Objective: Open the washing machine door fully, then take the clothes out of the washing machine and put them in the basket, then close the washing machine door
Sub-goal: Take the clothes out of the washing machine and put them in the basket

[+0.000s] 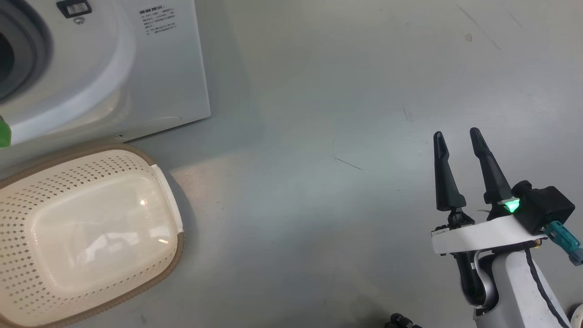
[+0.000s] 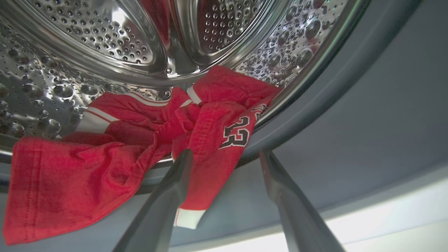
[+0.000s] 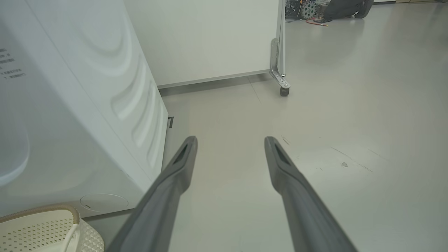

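Left fingers (image 2: 168,196) are spread wide right at the mouth of the drum (image 2: 105,42), and a flap of the clothes (image 2: 115,140) hangs over the lip right by one fingertip, so the grab looks basically straight ahead. The rest of the heap runs sideways across the drum behind that, long axis crossing the fingers. Right fingers (image 1: 448,182) are wide too, holding nothing, out over the floor (image 1: 319,205) off to the side of the washer (image 1: 173,68), so left is way nearer; the basket (image 1: 177,255) sits empty just in front of the washer.
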`<state>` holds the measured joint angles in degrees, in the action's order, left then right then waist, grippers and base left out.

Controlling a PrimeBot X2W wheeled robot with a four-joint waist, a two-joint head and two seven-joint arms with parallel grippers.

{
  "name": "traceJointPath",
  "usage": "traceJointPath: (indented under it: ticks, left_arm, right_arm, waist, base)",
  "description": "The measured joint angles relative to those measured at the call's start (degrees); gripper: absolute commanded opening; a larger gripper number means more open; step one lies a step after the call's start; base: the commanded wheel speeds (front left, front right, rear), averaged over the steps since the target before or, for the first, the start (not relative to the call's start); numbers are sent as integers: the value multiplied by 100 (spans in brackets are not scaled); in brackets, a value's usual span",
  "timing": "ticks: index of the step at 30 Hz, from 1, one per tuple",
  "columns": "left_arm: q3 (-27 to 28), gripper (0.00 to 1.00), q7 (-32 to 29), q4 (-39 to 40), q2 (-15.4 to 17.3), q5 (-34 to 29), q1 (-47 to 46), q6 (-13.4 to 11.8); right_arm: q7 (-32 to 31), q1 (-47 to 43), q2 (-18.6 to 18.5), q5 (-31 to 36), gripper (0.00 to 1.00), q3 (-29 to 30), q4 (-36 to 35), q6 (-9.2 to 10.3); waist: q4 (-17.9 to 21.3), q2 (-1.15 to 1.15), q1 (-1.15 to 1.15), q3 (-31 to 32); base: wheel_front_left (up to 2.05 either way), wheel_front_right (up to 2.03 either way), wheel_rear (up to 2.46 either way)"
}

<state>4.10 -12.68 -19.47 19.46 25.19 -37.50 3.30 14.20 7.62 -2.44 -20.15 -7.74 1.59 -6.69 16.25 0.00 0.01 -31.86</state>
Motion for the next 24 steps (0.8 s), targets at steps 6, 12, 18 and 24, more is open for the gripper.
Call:
traceJointPath:
  ticks: [6, 12, 18, 24]
  left_arm:
    - [-76, 100, -201, -342, 101, -45, -228, 1]
    - [-112, 100, -293, -691, 238, -263, -475, -57]
    - [-101, 100, -375, -999, 259, -252, -730, -76]
    - [-142, 100, -536, -1311, 258, -226, -943, -73]
  right_arm:
    - [0, 44, 4, -10, 100, 2, -18, 3]
    - [0, 68, 7, -26, 100, -4, -18, 13]
    - [0, 136, 8, -49, 100, -25, -19, 27]
    - [0, 148, 10, -60, 100, -52, -20, 29]
  waist:
    - [36, 0, 0, -85]
    - [51, 0, 0, -144]
    - [69, 0, 0, -193]
    - [85, 0, 0, -237]
  base:
    - [0, 0, 0]
    - [0, 0, 0]
    - [0, 0, 0]
    - [0, 0, 0]
